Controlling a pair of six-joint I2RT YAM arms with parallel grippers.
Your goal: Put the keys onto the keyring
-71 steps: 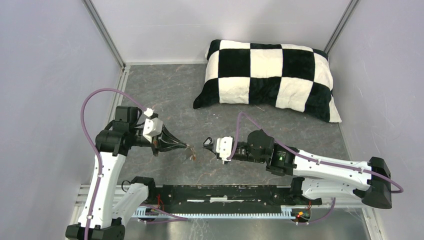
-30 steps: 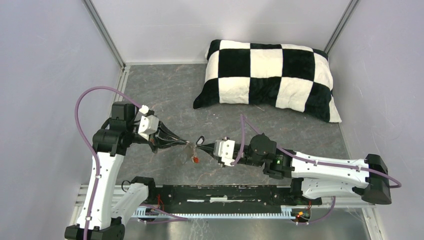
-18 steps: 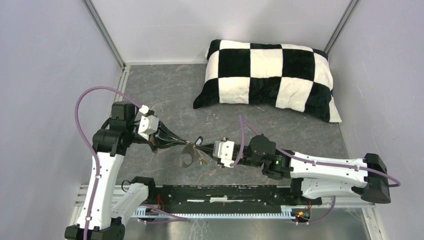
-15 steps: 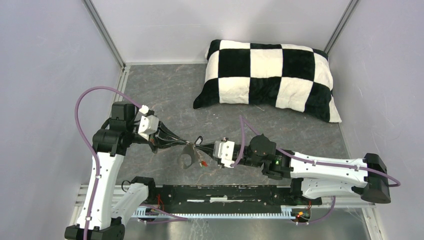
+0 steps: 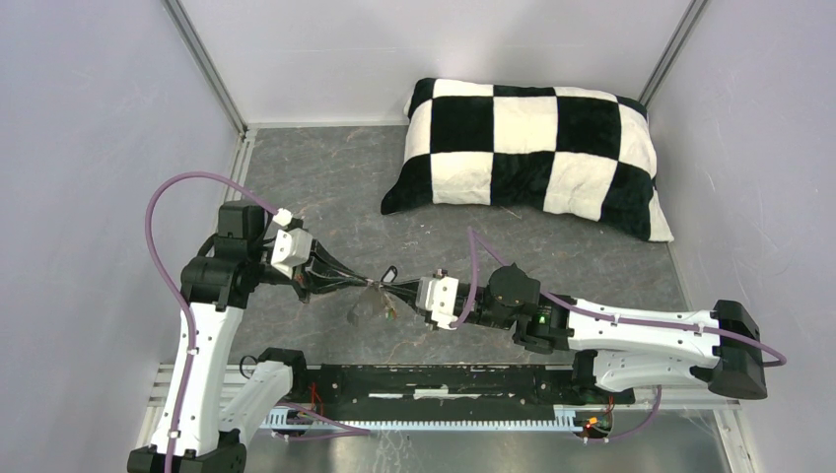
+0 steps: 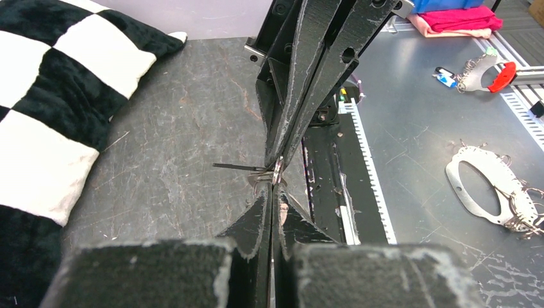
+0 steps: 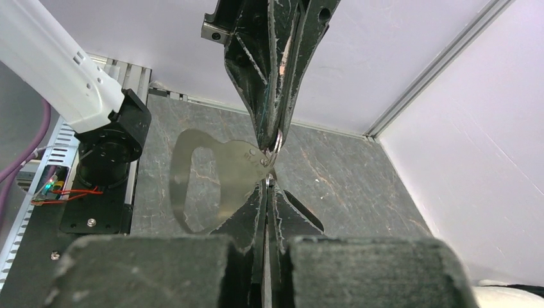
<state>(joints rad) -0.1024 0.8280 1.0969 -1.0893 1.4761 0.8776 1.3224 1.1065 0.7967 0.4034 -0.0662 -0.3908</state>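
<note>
Keyring [image 5: 365, 308] is dangling near the front of the table [image 5: 325, 187], about midway between the two arms, pinched at its top corner by the left gripper [image 5: 372, 286]. From the top view the right gripper [image 5: 396, 293] sits nose to nose with it, tips basically touching. The keys [image 5: 390, 311] are a tiny cluster just under that meeting point, too small to sort out tbh. Table is dark grey with a marbled, scuffed look, boxed in by pale lilac walls [image 5: 89, 148] with metal rails [image 5: 205, 67] running up the back corners. Pillow [image 5: 527, 153] sits at the back right, well apart from the grippers. Left wrist view: both sets of fingers are pressed flat together and meet on a small metal ring [image 6: 277, 174], with the scratched stone-look table underneath and the pillow off to the left. Over on the right past the table edge there's a steel bench [image 6: 417, 96] with a second fob [image 6: 476, 154] and some pink cloth [image 6: 459, 18] on it. Right wrist view: keyring hangs broadside with its slot [image 7: 197, 183] to the left, held by its corner in the left gripper. The right gripper's fingers are squeezed together right below, though what exactly they're nipping I can't tell.
</note>
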